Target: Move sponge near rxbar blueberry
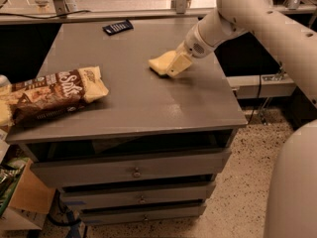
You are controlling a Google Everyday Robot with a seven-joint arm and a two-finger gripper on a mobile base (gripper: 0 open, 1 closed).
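Observation:
The pale yellow sponge (159,63) lies on the grey cabinet top (138,103), right of centre. My gripper (177,66) comes in from the upper right and sits right at the sponge's right end, overlapping it. The rxbar blueberry (118,27), a small dark navy wrapper, lies flat near the back edge of the top, well to the left of and behind the sponge. The arm (247,9) hides the back right corner of the top.
A big brown-and-cream snack bag (54,93) lies at the left edge of the top, partly overhanging it. Drawers (133,172) are below the top. A rail and posts run behind the back edge. Boxes stand on the floor at the lower left.

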